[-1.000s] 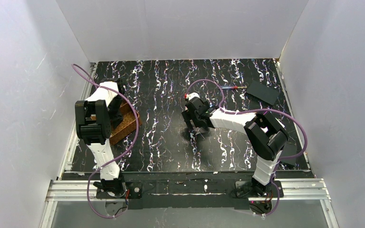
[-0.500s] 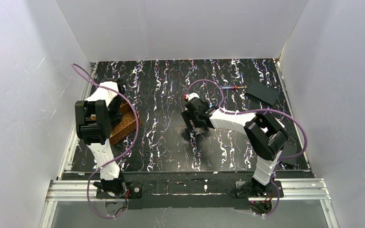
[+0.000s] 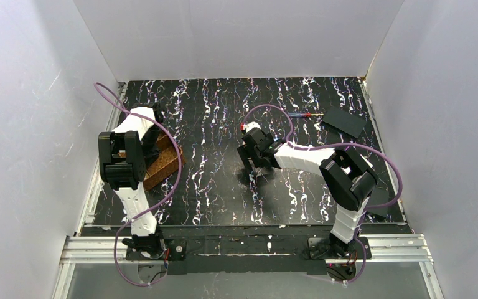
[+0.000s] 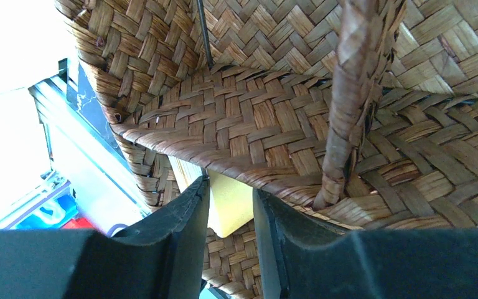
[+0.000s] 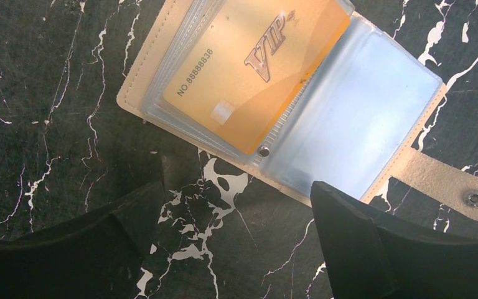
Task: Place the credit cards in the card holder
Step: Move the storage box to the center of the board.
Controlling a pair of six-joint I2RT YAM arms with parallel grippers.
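Fingers (image 4: pixel 183 230) of the left hand (image 4: pixel 230 187) stand either side of a pale yellow credit card (image 4: pixel 229 212). The card sits in the brown woven tray (image 4: pixel 255 118), its upper part hidden under a woven edge. The two black fingers are partly closed, with a narrow gap between them, and the card shows in that gap. I cannot tell whether the pads already pinch it.

Over the last second these fingers have been drawing together, while the overhead views show neither arm shifting from its place. This looks like the start of a pick. The next card is being taken but has not yet left the tray.

Across the black marbled bench (image 5: pixel 50 124), the right hand (image 5: pixel 239 187) is released, its jaws spread wide. It hovers low over the card holder (image 5: pixel 355 124) and appears to touch nothing. The holder lies open near the middle of the bench, showing a cream cover and clear plastic sleeves. A gold card (image 5: pixel 255 68) marked VIP already sits in one sleeve, and the sleeve beside it looks empty. The snap tab (image 5: pixel 448 187) lies flat, off to one side.

The task seems partly done. The tray and holder are well apart, so the yellow card would have to cross the bench.
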